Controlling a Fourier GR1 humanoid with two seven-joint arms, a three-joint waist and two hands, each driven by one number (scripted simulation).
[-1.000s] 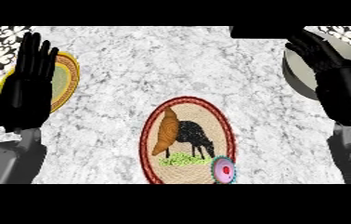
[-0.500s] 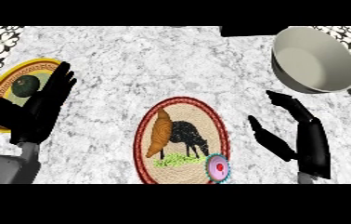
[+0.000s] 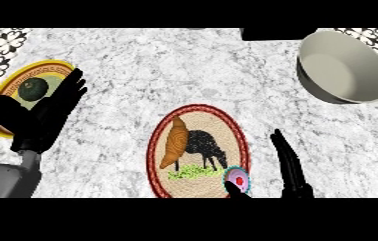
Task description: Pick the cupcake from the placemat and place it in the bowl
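A small cupcake (image 3: 238,179) with pink frosting and a teal wrapper sits on the lower right edge of the oval woven placemat (image 3: 198,150), which shows a sheep picture. My right hand (image 3: 289,167) is open, edge-on with straight fingers, just right of the cupcake, its thumb close beneath it at the view's lower edge. The grey bowl (image 3: 341,72) stands empty at the upper right. My left hand (image 3: 48,112) rests open at the left, apart from the placemat.
A yellow-rimmed plate (image 3: 26,81) with a dark green round item (image 3: 33,89) lies at the far left, partly behind my left hand. A dark object (image 3: 277,33) sits at the counter's back edge, next to the bowl.
My right hand has dropped from the upper right down to beside the cupcake, uncovering the bowl. My left hand has lowered and tilted, showing more of the yellow plate.
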